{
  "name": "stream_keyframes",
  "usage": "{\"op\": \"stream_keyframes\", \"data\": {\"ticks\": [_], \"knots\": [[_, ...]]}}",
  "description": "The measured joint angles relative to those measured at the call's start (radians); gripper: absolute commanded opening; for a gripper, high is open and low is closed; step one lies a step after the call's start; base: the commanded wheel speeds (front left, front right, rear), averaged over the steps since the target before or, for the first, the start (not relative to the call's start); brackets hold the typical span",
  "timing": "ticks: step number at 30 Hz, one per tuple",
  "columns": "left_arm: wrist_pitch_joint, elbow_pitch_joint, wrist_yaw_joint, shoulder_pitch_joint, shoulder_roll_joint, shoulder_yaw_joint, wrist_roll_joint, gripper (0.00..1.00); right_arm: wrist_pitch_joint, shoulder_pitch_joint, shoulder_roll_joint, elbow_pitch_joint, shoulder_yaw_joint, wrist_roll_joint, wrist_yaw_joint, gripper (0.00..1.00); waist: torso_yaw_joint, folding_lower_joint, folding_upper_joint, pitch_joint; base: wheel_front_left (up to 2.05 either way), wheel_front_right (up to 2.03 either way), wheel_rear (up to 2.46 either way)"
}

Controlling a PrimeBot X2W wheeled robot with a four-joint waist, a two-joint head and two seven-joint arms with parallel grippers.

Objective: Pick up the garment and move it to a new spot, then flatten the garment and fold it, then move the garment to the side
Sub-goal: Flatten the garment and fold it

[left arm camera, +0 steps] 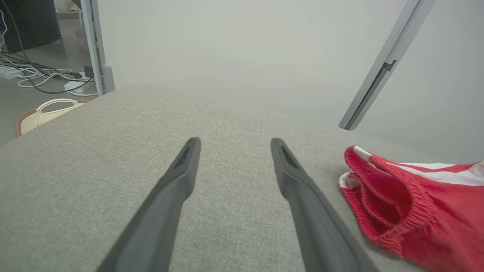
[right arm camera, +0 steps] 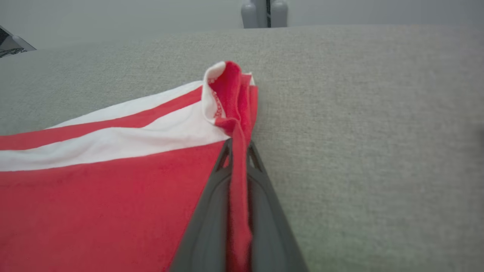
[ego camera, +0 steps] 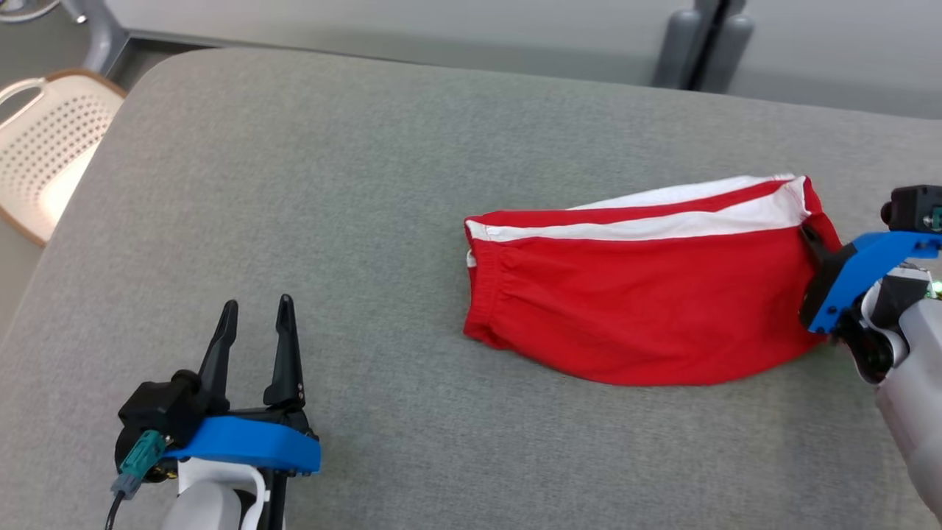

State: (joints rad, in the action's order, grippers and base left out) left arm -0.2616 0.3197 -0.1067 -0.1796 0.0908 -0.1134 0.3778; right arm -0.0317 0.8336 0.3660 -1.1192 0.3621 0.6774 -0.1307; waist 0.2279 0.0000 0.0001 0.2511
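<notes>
The right gripper (right arm camera: 238, 148) has its fingers (right arm camera: 204, 226) squeezed tight on the right edge of the garment (ego camera: 633, 309), with a thin fold of red cloth pinched between them. The garment is red with white stripes along its far side. It lies on the right part of the grey table top, with its stretchy waist pointing left. The left gripper (ego camera: 257, 303) is at the near left, its fingers apart with nothing in them, well apart from the garment. A cream basket (ego camera: 44, 147) with holes sits past the table top's far left edge
</notes>
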Motion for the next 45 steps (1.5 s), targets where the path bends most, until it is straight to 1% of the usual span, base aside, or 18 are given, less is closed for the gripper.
{"op": "stream_keyframes", "data": {"ticks": [3, 8, 13, 16, 18, 21, 27, 30, 32, 36, 37, 38, 42, 45], "knots": [[0.000, -0.014, 0.000, 0.021, 0.013, 0.008, -0.010, 1.00, 0.031, -0.029, 0.017, 0.009, -0.013, -0.021, 0.000, 0.00, -0.034, 0.0000, 0.0000, -0.021, 0.00, 0.00, 0.00], [0.000, -0.022, 0.002, 0.064, 0.019, 0.004, -0.013, 1.00, 0.068, -0.061, 0.040, -0.007, -0.047, -0.081, 0.000, 0.00, -0.083, 0.0000, 0.0000, -0.063, 0.00, 0.00, 0.00], [0.014, -0.035, 0.005, 0.087, 0.020, -0.008, -0.013, 1.00, 0.075, -0.064, 0.053, -0.027, -0.077, -0.145, 0.000, 0.00, -0.106, 0.0000, -0.0001, -0.108, 0.00, 0.00, 0.00], [0.023, -0.040, 0.007, 0.098, 0.019, -0.020, -0.013, 1.00, 0.058, -0.059, 0.044, -0.024, -0.079, -0.188, 0.000, 0.00, -0.106, -0.0001, 0.0000, -0.128, 0.00, 0.00, 0.00], [0.027, -0.043, 0.006, 0.103, 0.019, -0.025, -0.011, 1.00, 0.040, -0.047, 0.024, -0.012, -0.078, -0.213, 0.000, 0.00, -0.100, -0.0001, -0.0001, -0.138, 0.00, 0.00, 0.00], [0.033, -0.048, 0.012, 0.114, 0.025, -0.030, -0.016, 1.00, -0.005, -0.023, -0.026, 0.021, -0.067, -0.256, 0.000, 0.00, -0.087, -0.0001, 0.0000, -0.149, 0.00, 0.00, 0.00], [0.043, -0.058, 0.018, 0.114, 0.030, -0.041, -0.020, 1.00, -0.145, 0.004, -0.183, 0.112, 0.001, -0.323, 0.000, 0.00, -0.067, -0.0001, 0.0000, -0.155, 0.00, 0.00, 0.00], [0.044, -0.061, 0.018, 0.104, 0.028, -0.049, -0.019, 1.00, -0.216, 0.006, -0.249, 0.138, 0.036, -0.343, 0.000, 0.00, -0.054, 0.0000, 0.0000, -0.153, 0.00, 0.00, 0.00], [0.044, -0.061, 0.018, 0.092, 0.026, -0.054, -0.017, 1.00, -0.255, 0.005, -0.274, 0.146, 0.052, -0.353, 0.000, 0.00, -0.044, -0.0001, 0.0000, -0.150, 0.00, 0.00, 0.00], [0.044, -0.056, 0.014, 0.078, 0.024, -0.064, -0.012, 1.00, -0.293, 0.003, -0.299, 0.151, 0.074, -0.360, 0.000, 0.00, -0.025, -0.0001, 0.0000, -0.144, 0.00, 0.00, 0.00], [0.044, -0.054, 0.013, 0.075, 0.023, -0.066, -0.011, 1.00, -0.292, 0.003, -0.302, 0.152, 0.076, -0.360, 0.000, 0.42, -0.020, 0.0000, 0.0000, -0.143, 0.00, 0.00, 0.00], [0.044, -0.051, 0.013, 0.073, 0.022, -0.067, -0.010, 1.00, -0.293, 0.003, -0.305, 0.153, 0.078, -0.361, 0.000, 1.00, -0.016, 0.0000, -0.0001, -0.141, 0.00, 0.00, 0.00], [0.040, -0.042, 0.012, 0.069, 0.022, -0.070, -0.008, 1.00, -0.294, -0.003, -0.311, 0.172, 0.086, -0.338, 0.000, 1.00, -0.008, 0.0000, 0.0000, -0.138, 0.00, 0.00, 0.00], [0.038, -0.039, 0.014, 0.069, 0.023, -0.068, -0.001, 1.00, -0.293, -0.011, -0.314, 0.222, 0.113, -0.304, 0.000, 1.00, -0.014, -0.0001, 0.0000, -0.139, 0.00, 0.00, 0.00]]}}
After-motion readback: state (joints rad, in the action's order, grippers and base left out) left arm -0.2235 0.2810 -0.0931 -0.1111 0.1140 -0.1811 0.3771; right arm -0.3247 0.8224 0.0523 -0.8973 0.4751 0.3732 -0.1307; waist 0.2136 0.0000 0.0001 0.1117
